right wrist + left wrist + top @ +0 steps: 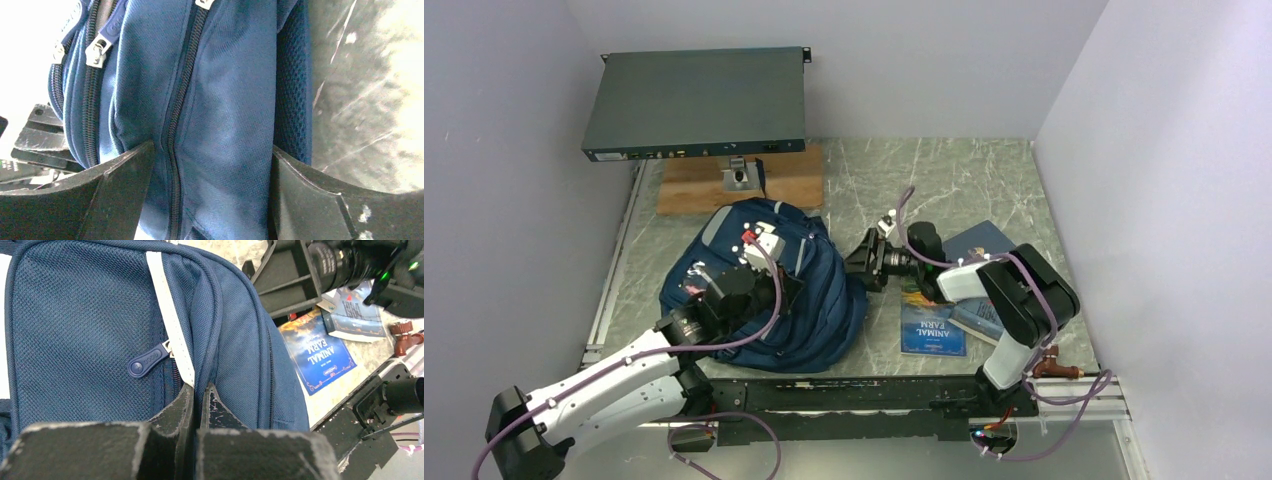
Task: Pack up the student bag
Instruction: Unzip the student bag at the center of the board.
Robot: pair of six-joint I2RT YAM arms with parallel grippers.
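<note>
The student bag point(814, 300) looks soft, floppy; pinch a seam; your left gripper point(201, 389) is closed against it, right gripper point(212, 148) gapes astride it.

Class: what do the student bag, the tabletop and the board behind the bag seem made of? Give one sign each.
The student bag: probably matte woven synthetic fabric; visible weave. The tabletop: grey-green stone or stone-look laminate; pale veins. The board: seemingly unfinished wood; brown grain.

Black left gripper point(199, 390) — seemingly purple cables point(724, 345)
</note>
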